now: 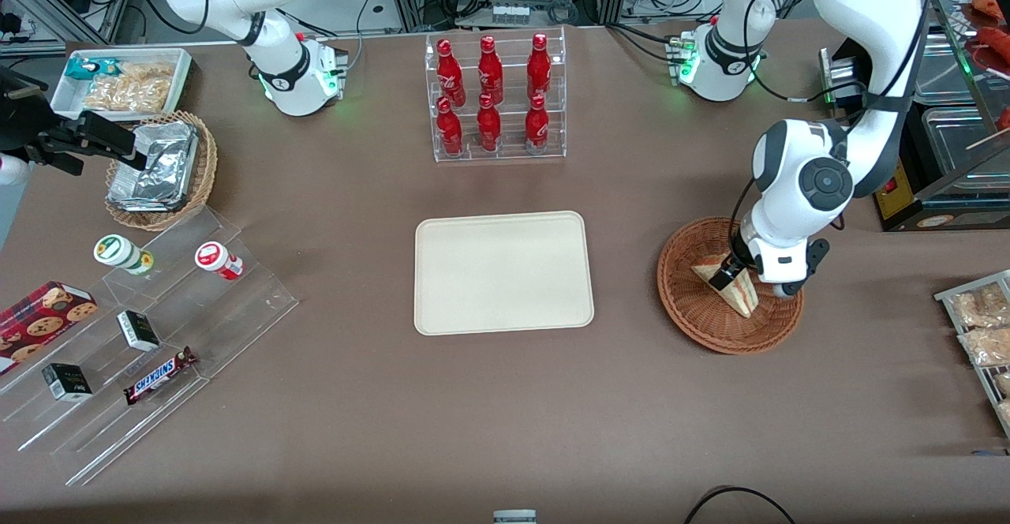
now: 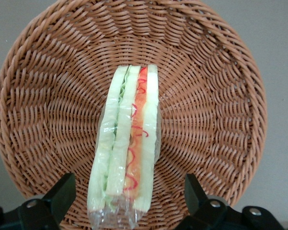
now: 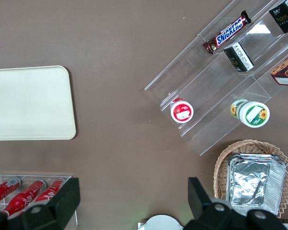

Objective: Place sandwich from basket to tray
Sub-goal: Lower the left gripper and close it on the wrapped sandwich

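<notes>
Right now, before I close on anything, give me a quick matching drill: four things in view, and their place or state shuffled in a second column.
Things:
1. sandwich
2. tray
3. gripper
4. basket

Place or state:
A. bare, at the table's middle
B. open, fingers either side of the sandwich
C. lying in the basket, wrapped in clear film
D. woven, reddish-brown, toward the working arm's end of the table

Pairs: 1-C, 2-A, 3-B, 4-D
</notes>
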{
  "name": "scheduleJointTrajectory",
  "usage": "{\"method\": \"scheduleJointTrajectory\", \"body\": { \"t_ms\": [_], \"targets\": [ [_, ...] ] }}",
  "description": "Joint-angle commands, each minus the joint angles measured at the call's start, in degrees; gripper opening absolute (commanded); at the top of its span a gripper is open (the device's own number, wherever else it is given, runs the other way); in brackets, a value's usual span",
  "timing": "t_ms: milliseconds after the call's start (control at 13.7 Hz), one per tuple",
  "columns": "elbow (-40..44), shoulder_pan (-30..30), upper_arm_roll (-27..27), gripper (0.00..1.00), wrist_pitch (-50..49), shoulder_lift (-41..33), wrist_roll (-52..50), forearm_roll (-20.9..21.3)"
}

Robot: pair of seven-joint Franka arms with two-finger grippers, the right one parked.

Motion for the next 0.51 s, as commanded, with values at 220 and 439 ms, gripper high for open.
{"method": "scheduleJointTrajectory", "body": {
  "t_ms": [220, 439],
  "targets": [
    [-0.22, 0.18, 0.1, 0.78, 1.1, 1.48, -0.98, 0.79],
    [-0.31, 0.18, 0.1, 0.2, -0.91, 1.13, -0.98, 0.79]
  ]
}}
